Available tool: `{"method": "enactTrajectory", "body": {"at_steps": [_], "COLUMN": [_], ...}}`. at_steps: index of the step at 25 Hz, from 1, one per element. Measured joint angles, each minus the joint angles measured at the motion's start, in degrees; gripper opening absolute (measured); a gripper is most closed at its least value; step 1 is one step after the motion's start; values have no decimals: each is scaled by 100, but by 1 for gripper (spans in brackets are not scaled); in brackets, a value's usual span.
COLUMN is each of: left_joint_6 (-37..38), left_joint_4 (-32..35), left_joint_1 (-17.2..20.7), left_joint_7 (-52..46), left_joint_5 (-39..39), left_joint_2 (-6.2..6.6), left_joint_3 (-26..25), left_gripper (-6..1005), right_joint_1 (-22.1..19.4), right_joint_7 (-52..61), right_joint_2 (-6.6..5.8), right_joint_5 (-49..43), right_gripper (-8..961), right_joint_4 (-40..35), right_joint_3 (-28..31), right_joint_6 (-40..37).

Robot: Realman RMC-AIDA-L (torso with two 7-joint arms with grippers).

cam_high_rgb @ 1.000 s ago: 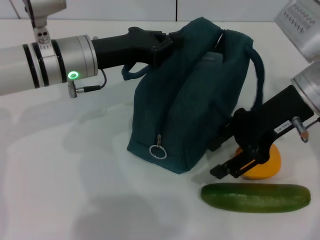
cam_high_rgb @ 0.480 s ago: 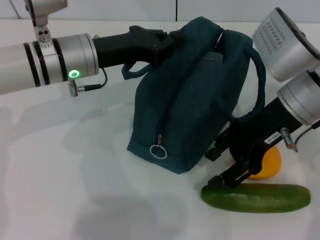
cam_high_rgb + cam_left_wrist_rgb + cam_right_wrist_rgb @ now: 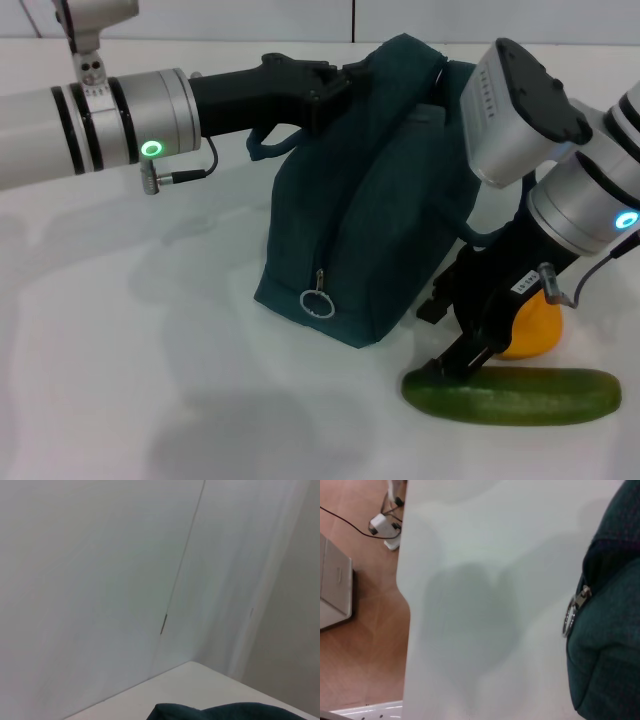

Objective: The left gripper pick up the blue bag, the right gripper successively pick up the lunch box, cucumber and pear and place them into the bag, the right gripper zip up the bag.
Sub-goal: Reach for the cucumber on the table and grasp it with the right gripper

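1. Your left arm reaches in level from the left side of the head view, its silver sleeve lit by a green ring, and its black left tool [image 3: 340, 85] is closed on the top edge of the blue bag [image 3: 385, 190], holding it upright on the white worktop [image 3: 120, 330].

2. Your right arm comes down steeply from the upper right; the right tool [image 3: 460, 355] points down at the left end of the cucumber [image 3: 515, 394], its black fingers [image 3: 452, 360] widely parted with nothing between them, touching or just above the cucumber; you cannot tell which.

3. The bag is soft dark teal cloth, boxy and slumped, with a loop handle at the back. Its zip runs down the front face to a metal ring pull [image 3: 316, 303], also seen from the right wrist [image 3: 570, 620].

4. The cucumber is long, smooth and dark green, lying flat near the front edge. The pear [image 3: 530, 325], rounded and yellow-orange, sits just behind it, partly hidden by the right tool and close beside the bag's right side.

5. Open worktop spreads to the left and front of the bag. The right wrist view shows the worktop's edge, with brown floor [image 3: 360, 645] and a cable [image 3: 350, 525] beyond.
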Motion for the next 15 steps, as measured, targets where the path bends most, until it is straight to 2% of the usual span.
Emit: {"method": "enactTrajectory", "body": {"at_steps": [5, 12, 15], "left_joint_6": [-96, -167, -242], "left_joint_4": [-84, -88, -93], "left_joint_1": [-26, -33, -34], "left_joint_7": [0, 0, 0], "left_joint_5": [-58, -74, -138], "left_joint_2": [0, 0, 0], "left_joint_3": [0, -16, 1], "left_gripper": [37, 37, 37], "right_joint_1": [10, 71, 100], "right_joint_7": [49, 108, 183], "right_joint_2": [3, 21, 40], "right_joint_5": [-78, -208, -211], "right_gripper": [758, 857, 855], "right_joint_4": [-93, -154, -168], "right_joint_3": [-77, -528, -753], "right_joint_6": [-19, 13, 134]}}
